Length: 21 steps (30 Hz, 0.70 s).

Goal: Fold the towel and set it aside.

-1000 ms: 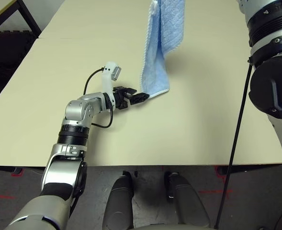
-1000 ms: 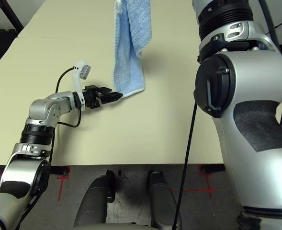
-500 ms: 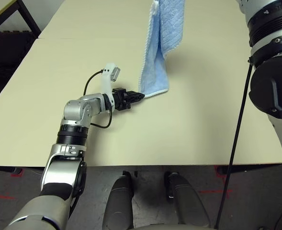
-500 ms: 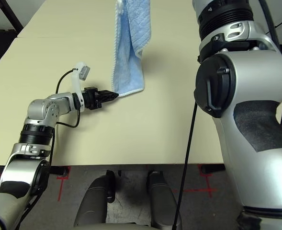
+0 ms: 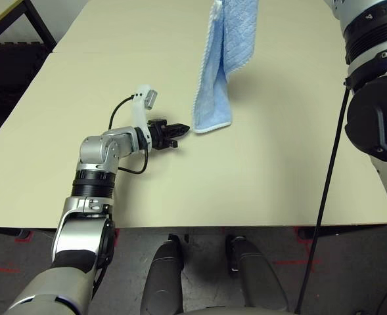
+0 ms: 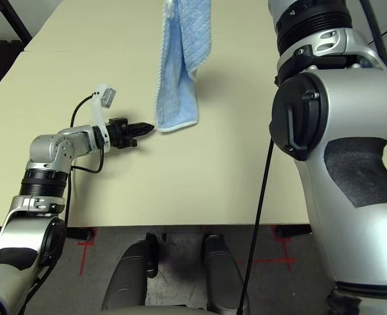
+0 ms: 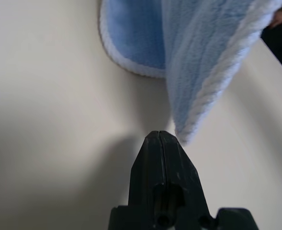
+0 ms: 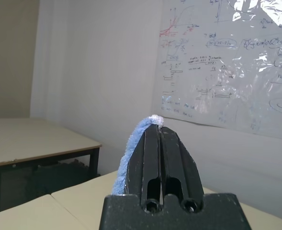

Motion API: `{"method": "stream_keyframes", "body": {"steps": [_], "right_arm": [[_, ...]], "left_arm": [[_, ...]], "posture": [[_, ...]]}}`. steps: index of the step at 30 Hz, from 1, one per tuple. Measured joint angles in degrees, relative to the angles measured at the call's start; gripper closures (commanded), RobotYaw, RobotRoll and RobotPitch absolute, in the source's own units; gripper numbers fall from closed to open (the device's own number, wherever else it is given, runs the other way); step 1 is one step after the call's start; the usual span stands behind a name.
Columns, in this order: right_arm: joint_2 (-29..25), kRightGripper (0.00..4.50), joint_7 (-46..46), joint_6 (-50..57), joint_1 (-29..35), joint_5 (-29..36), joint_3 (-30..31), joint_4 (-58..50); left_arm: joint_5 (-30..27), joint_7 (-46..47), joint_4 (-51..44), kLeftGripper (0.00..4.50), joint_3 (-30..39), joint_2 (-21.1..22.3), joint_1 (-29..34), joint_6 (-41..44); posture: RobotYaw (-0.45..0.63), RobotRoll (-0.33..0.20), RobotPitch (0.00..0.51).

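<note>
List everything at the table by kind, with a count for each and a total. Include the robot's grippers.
Towel, light blue, hanging from the right gripper with its bottom edge at the table: 1
Grippers: 2, the right one and the left gripper, shut and empty just short of the towel's lower corner
Tables pushed together: 2
Total: 5

I can see handwritten notes and graphs on the whiteboard (image 8: 227, 62) on the wall behind the table (image 8: 45, 136). I cannot make out any word or number on it.
</note>
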Motion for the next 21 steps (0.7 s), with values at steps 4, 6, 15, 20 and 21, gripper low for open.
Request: {"method": "stream_keyframes", "body": {"steps": [4,6,15,20,21], "right_arm": [[0.01,4.50,0.01,0.00,0.00,-0.03,0.00,0.00],[0.02,4.50,0.02,0.00,0.00,-0.04,0.00,0.00],[0.04,4.50,0.17,0.00,0.00,-0.04,0.00,0.00],[0.06,4.50,0.30,0.00,0.00,-0.04,0.00,0.00],[0.05,4.50,0.30,0.00,0.00,-0.04,0.00,0.00]], "left_arm": [[-0.96,-3.59,-3.59,2.01,-2.12,1.71,1.03,1.81],[-1.65,-4.20,-5.17,1.22,-2.70,1.60,1.83,2.49],[-1.52,-2.11,-4.70,0.04,-2.90,-0.38,1.63,2.44],[-1.27,0.82,-2.19,0.04,-2.08,-1.83,0.17,0.46],[-1.28,1.04,-2.06,0.04,-1.82,-1.80,0.13,0.27]], "posture": [[0.01,0.000,0.210],[0.01,0.000,0.210],[0.00,0.000,0.211],[0.00,0.000,0.210],[0.00,0.000,0.210]]}}
